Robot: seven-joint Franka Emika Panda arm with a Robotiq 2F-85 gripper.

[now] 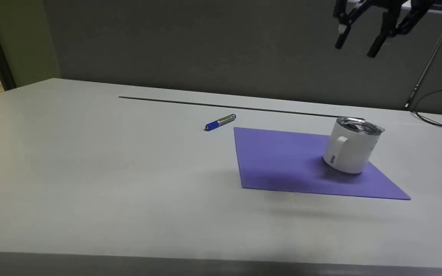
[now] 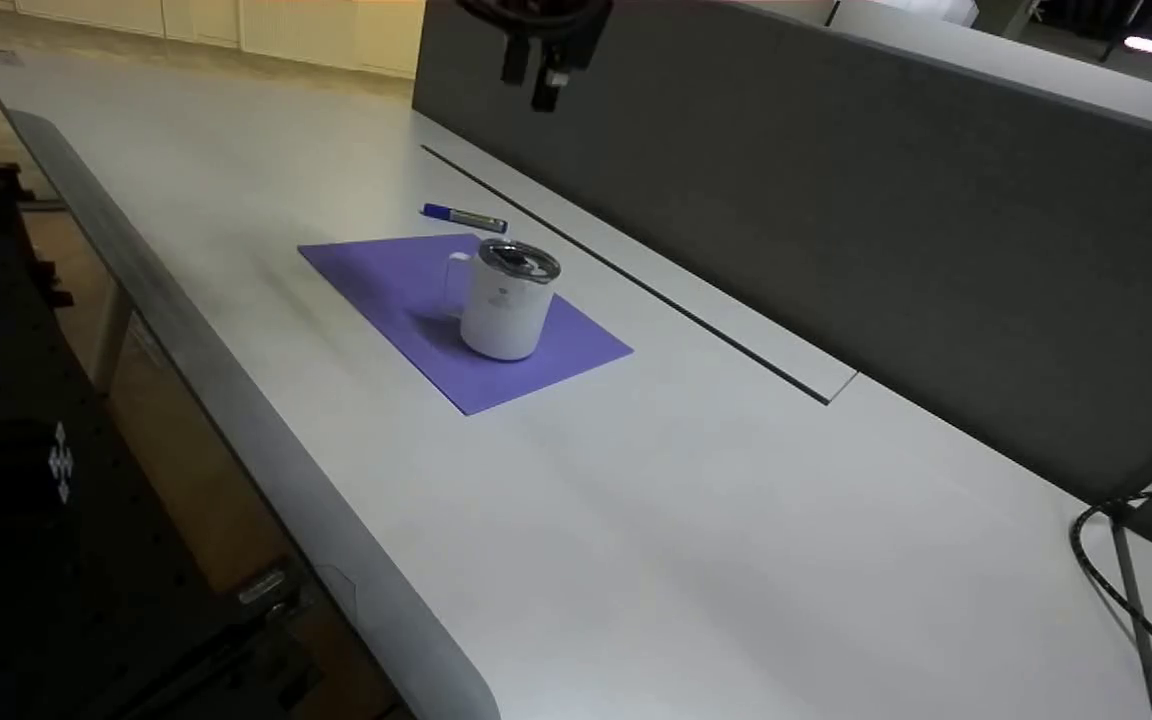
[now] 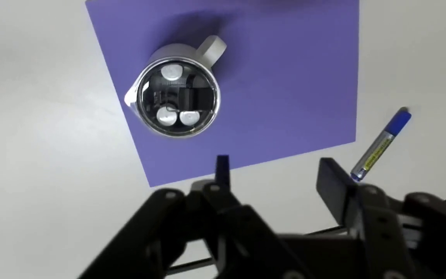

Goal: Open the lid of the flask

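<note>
The flask is a squat white mug-like cylinder with a handle and a pouring spout. It stands upright on a purple sheet in both exterior views [image 1: 345, 153] [image 2: 504, 318], and its white side shows in the wrist view [image 3: 173, 50]. The lid, round with a silvery rim and dark glossy centre, sits on the flask's top in all views [image 1: 360, 125] [image 2: 520, 261] [image 3: 196, 79]. My gripper [image 1: 355, 50] [image 2: 528, 92] is open and empty, high above the table. In the wrist view its fingertips [image 3: 275, 159] appear below and right of the flask, touching nothing.
The purple sheet [image 1: 278, 157] [image 2: 376, 270] [image 3: 285, 89] lies flat on the white table. A blue marker pen [image 1: 220, 122] [image 2: 466, 217] [image 3: 379, 147] lies beside it. A dark slot [image 1: 221, 105] runs along the table's back, before a grey partition [image 1: 205, 50]. A black cable [image 2: 1116, 595] lies at one end.
</note>
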